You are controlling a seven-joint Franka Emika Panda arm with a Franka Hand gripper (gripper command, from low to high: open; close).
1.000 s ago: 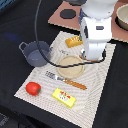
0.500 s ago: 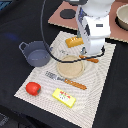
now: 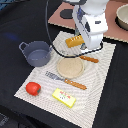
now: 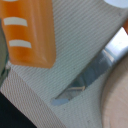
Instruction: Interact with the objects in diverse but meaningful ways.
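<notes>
Bread loaf [image 3: 75,40], golden with pale stripes, lies on the striped placemat [image 3: 100,80] at the mat's far edge, just beside the white robot arm [image 3: 92,22], partly hidden by it. In the wrist view the loaf [image 4: 30,32] fills one corner as an orange block with white slashes, and a grey knife blade [image 4: 90,77] lies close to it on the mat weave, apart from the loaf. That knife, orange handle [image 3: 90,59], sits beside the tan round plate [image 3: 69,68] on the plate's far side. Fork with orange handle [image 3: 66,80] lies on the plate's near side, just touching its rim or very close, cannot tell which. Grey-blue one-handled pot [image 3: 36,53] stands upright on the mat to the plate's side toward the exterior view's left. Red tomato [image 3: 33,88] is near the mat's near corner, well apart from the plate. Yellow butter block [image 3: 64,97] lies nearer than the fork, between tomato and the mat's bare stretch. Gripper hangs over the loaf-and-knife area; fingers wide open, nothing seen held. Brown board [image 3: 112,25] lies beyond the mat with a pale bowl [image 3: 122,16] on it.
</notes>
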